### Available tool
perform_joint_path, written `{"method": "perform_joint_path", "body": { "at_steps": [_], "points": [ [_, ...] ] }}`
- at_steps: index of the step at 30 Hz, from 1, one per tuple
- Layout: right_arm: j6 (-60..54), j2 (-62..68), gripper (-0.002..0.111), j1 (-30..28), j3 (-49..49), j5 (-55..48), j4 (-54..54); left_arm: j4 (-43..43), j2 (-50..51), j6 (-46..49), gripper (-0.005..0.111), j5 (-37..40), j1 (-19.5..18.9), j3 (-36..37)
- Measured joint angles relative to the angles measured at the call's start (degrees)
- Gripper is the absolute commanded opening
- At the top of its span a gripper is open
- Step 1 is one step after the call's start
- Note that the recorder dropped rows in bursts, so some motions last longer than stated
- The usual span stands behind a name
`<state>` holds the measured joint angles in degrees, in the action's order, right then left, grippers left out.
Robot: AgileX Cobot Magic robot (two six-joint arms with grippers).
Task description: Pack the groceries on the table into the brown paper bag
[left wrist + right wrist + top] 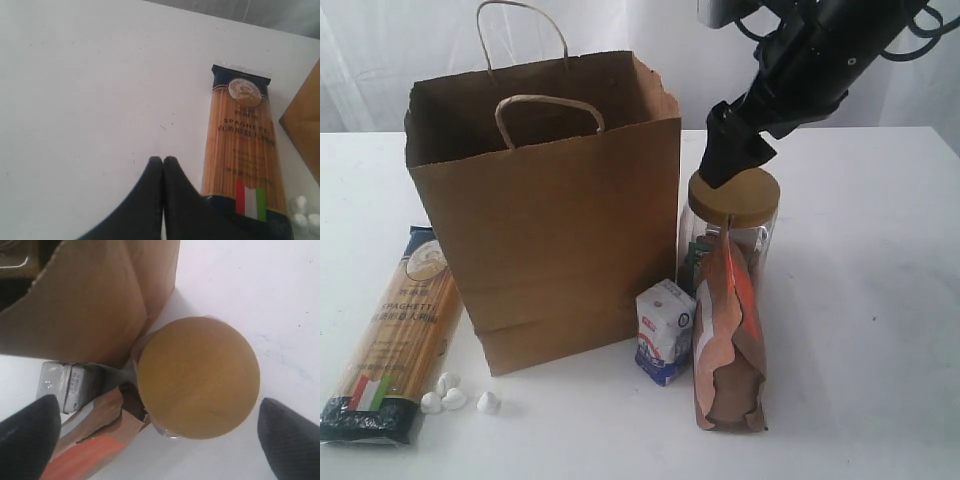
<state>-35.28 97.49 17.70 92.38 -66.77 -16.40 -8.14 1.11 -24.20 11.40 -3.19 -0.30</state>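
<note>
While hanging over the gold-lidded glass jar point(197, 377), spread wide and clear of its lid on both sides: right fingers point(287, 435), gripping nothing. Left fingers point(150, 190) pressed shut and empty, well above the counter point(75, 100), short of the long spaghetti packet point(242, 150). Jar upright just beside the brown paper bag point(550, 220), brown pouch point(725, 340) standing in front of it, seemingly against the glass, small white-blue carton point(665, 330) between pouch and bag. 4 small white lumps point(455, 397) near the packet's foot. Probably the jar's turn: lined up for a grasp, not yet taken. Next: lower around the lid, close firmly, lift straight up clear of pouch and bag rim, then set down inside the open bag.
</note>
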Motion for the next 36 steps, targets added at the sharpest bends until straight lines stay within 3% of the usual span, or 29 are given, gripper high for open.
{"method": "perform_joint_path", "body": {
  "at_steps": [19,36],
  "points": [
    [2.9,4.8,0.102,0.0,0.0,6.4,7.6,0.0,-0.8,3.5,0.000,2.1,0.0,0.1],
    [-0.3,8.0,0.102,0.0,0.0,9.9,4.7,0.0,-0.8,3.5,0.000,0.4,0.0,0.1]
  ]
}}
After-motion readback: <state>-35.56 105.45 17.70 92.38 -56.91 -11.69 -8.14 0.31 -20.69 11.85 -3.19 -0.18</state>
